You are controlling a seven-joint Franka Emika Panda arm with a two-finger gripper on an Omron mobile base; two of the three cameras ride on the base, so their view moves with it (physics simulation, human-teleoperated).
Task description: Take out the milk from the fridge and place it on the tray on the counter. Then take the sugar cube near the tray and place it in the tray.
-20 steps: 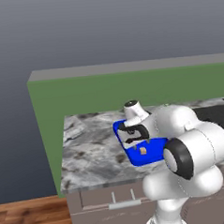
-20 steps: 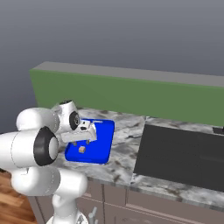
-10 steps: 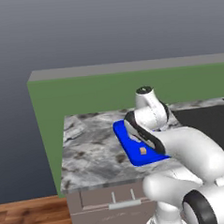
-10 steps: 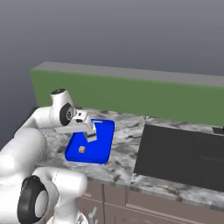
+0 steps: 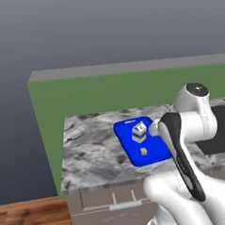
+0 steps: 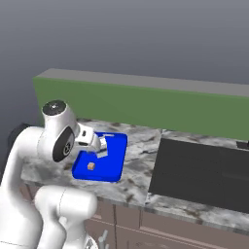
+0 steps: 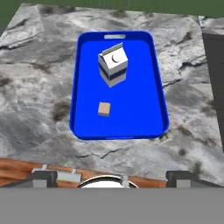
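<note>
A simulated kitchen is showing here: a grey-white marbled counter (image 5: 88, 149) is running over grey-brown cabinets (image 5: 110, 206) with small metal handles, and a green wall panel (image 6: 146, 107) is backing it. A dark flat panel (image 6: 199, 172) (perhaps a cooktop) is sitting in the stone top, and wooden flooring (image 5: 26, 218) is lying below.

My own arm covers the right end of the tray (image 5: 127, 132) in the left base view. In the right base view my wrist hides most of the milk (image 6: 103, 144). The sugar cube (image 6: 91, 166) there shows plainly on the tray.
</note>
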